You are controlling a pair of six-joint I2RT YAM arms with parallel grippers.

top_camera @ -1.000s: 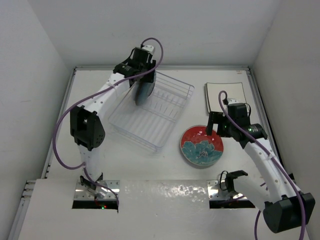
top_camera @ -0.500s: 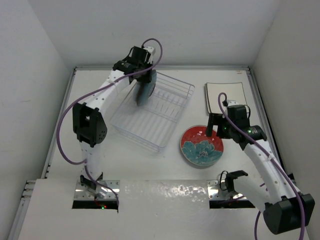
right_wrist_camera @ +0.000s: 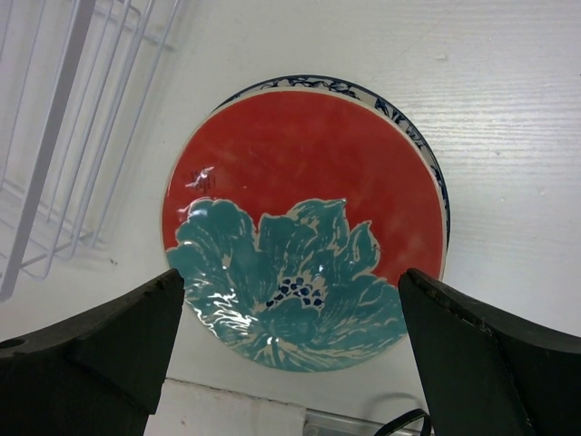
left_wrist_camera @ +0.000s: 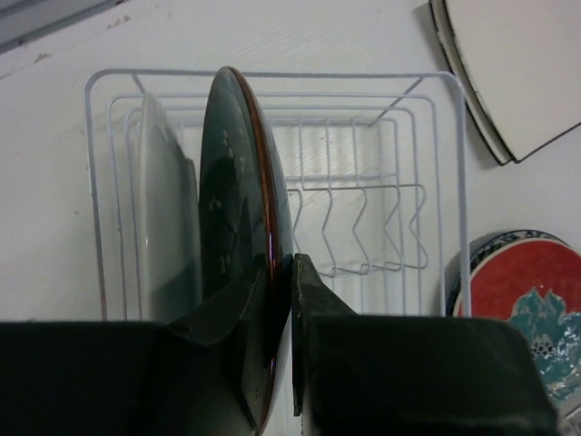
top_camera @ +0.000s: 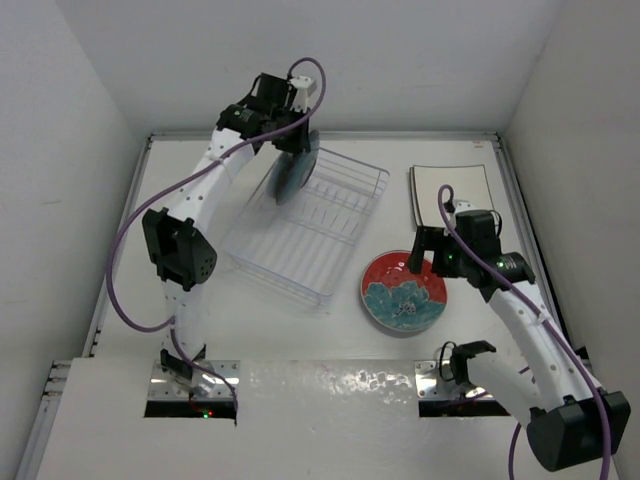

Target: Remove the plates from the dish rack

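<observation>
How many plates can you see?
6: round plate in the left fingers, pale plate in the rack, red plate, blue-patterned plate under it and two stacked square plates on the table. More may hide.

The left arm [top_camera: 200, 190] rises from its base at the near left, bends at the elbow and reaches to the far side. Its wrist is high and turned down. The left gripper [left_wrist_camera: 290, 272] points downward with the two fingers [left_wrist_camera: 318, 300] pressed close together. They clamp the edge of a round plate [left_wrist_camera: 241, 227], which stands upright between them. The right arm [top_camera: 530, 330] goes from its base at the near right toward the middle. Its wrist is lower than the left one. The right gripper [right_wrist_camera: 290, 282] faces down with its fingers [right_wrist_camera: 109, 345] spread wide apart, and they hold nothing.
</observation>
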